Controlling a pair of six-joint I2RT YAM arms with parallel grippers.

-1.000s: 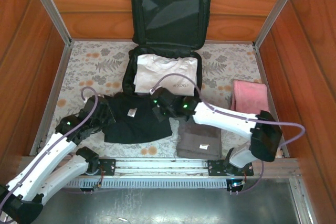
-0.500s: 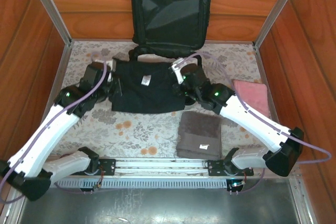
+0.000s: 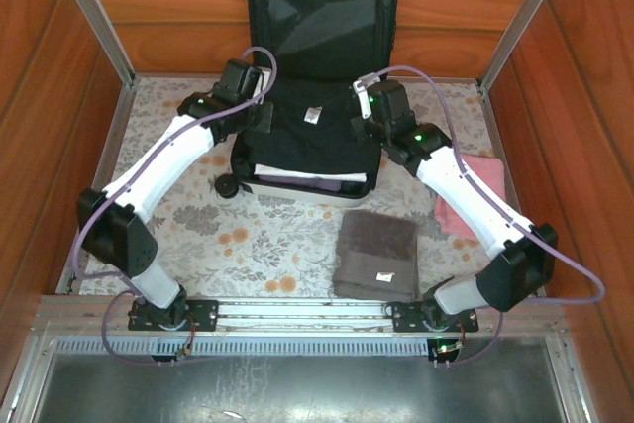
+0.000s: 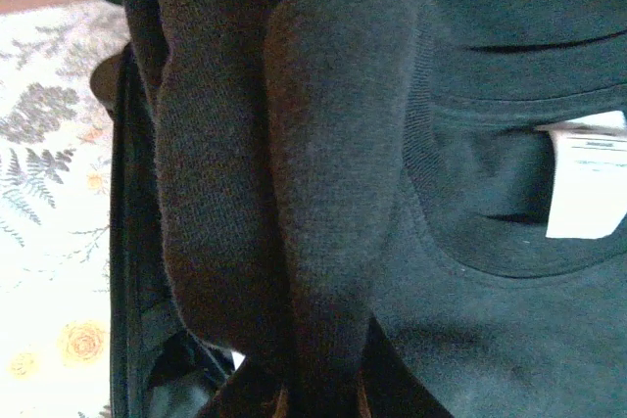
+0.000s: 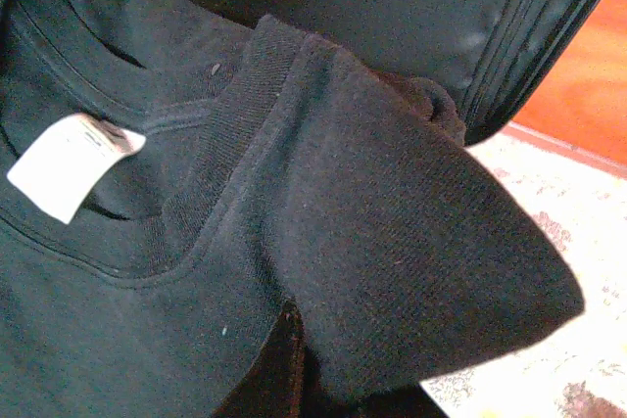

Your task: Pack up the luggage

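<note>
Reading the white tag [image 4: 586, 183] inside the collar of the black shirt [image 4: 470, 320] gets us nowhere: it carries lines of tiny print, too fine to make out from either wrist.

Big change, though! A second ago that shirt lies on the bench [image 3: 168, 136] in front of the luggage [image 3: 317, 27]. Half a second ago it hangs stretched at the luggage's near edge. Now it is spread over the open lower half, covering the white garment [image 3: 297, 173] apart from a strip along the luggage's front edge.

The luggage sits at the far middle of the bench, base flat, lid upright against the back wall.

Both arms, folded low a second ago, now stretch far forward. The left arm runs up along the luggage's left side, and the left claw [image 3: 261, 114] is at the base's rear left corner. The right arm mirrors it, with the right claw [image 3: 363, 122] at the rear right corner. Each claw is clamped tight on a bunch of the shirt's shoulder fabric.

A grey towel [image 3: 374, 255] lies in front of the luggage. A pink towel [image 3: 474, 190] lies to the right of the luggage, partly under the right arm.
</note>
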